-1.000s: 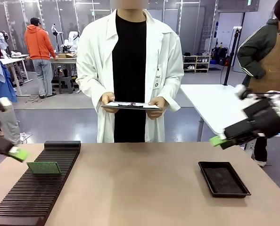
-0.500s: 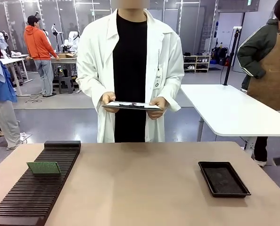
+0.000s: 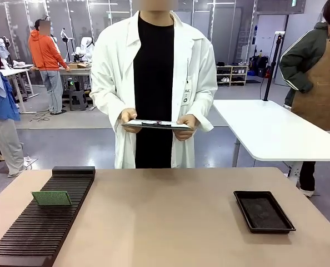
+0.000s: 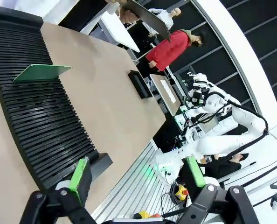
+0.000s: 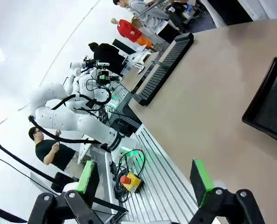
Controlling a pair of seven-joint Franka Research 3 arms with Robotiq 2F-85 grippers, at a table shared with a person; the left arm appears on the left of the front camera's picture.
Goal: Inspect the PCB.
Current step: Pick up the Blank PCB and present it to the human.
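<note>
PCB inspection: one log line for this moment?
left hand: open, empty | right hand: open, empty | PCB: untouched, slotted in black rack | person: holding clipboard

Bright, even light; wrist views tilted, edges warped.

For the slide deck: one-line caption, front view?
Green PCB resting on slotted black rack, black tray at right, person across the table holding a clipboard.

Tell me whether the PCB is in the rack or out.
In: the PCB leans in a slot near the black rack's middle.
</note>
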